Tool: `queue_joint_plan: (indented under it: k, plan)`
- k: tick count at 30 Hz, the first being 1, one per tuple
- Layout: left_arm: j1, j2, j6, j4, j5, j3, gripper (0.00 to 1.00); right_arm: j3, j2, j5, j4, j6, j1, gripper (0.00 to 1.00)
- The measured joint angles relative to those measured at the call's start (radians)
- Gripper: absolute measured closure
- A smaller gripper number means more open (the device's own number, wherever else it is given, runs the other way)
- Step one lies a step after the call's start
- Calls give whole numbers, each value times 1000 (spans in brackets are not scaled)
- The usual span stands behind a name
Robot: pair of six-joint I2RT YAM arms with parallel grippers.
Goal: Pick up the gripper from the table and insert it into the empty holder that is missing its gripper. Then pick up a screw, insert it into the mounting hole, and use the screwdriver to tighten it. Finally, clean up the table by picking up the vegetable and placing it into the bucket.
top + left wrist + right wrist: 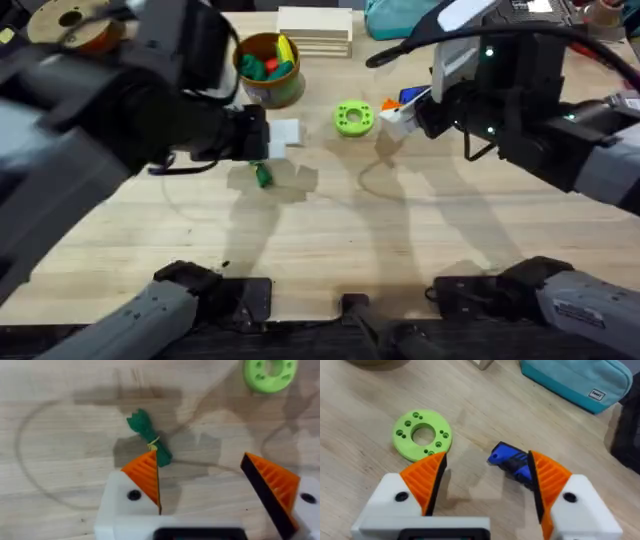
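Table mid bare, vegetable by L fingers

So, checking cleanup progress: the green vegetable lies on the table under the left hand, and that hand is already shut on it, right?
Not shut. The left wrist view shows the left hand open, its orange fingers spread, one beside the vegetable, which lies loose on the table.
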Motion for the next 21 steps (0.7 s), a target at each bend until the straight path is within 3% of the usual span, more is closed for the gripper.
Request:
queue_joint_plan:
  k: [2, 8, 18, 21]
  plan:
    - [2, 55, -34, 0, -2, 0, 14, 0, 0, 0, 0, 0, 0, 58]
    - [44, 190, -248, 30, -72, 0, 14, 0, 0, 0, 0, 0, 0, 58]
    - [49, 403, -418, 103, -111, 0, 9, 0, 0, 0, -1, 0, 0, 58]
    - [49, 447, -463, 103, -111, 0, 71, 0, 0, 0, -1, 0, 0, 59]
